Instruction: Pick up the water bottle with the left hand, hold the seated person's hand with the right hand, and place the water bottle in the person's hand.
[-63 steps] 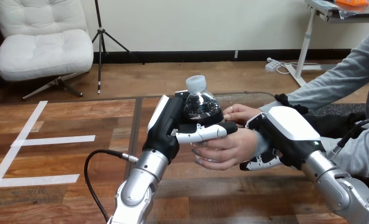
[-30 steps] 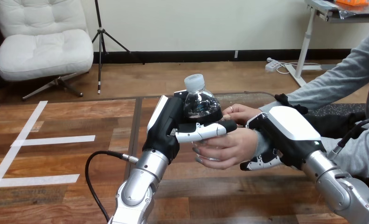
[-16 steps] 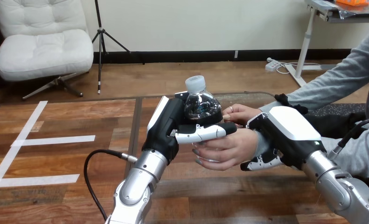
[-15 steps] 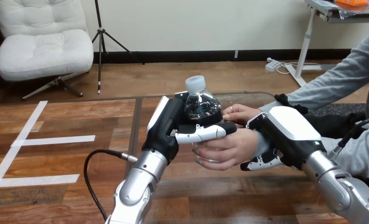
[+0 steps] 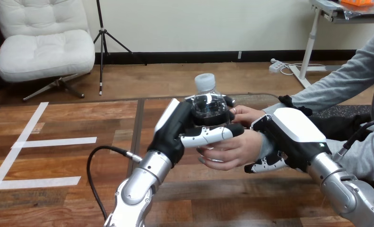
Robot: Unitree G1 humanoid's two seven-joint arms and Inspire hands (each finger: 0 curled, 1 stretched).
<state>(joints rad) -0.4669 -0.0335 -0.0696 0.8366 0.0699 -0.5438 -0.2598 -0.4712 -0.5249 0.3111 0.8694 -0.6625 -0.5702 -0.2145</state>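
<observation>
Clear plastic white-capped water bottle (image 5: 208, 101) stands upright, gripped by the left hand (image 5: 178, 127), its base seemingly seated in the person's hand (image 5: 232, 149), whose wrist (image 5: 259, 143) the right hand (image 5: 289, 135) clasps; placing is underway, the left hand's grip now opening.

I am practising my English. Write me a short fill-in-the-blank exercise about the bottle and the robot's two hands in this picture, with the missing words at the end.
1. The bottle has a ____ cap.
2. The left hand is curled round the ____.
3. The right hand is curled round the person's ____.
Missing words: white; bottle; wrist.
</observation>
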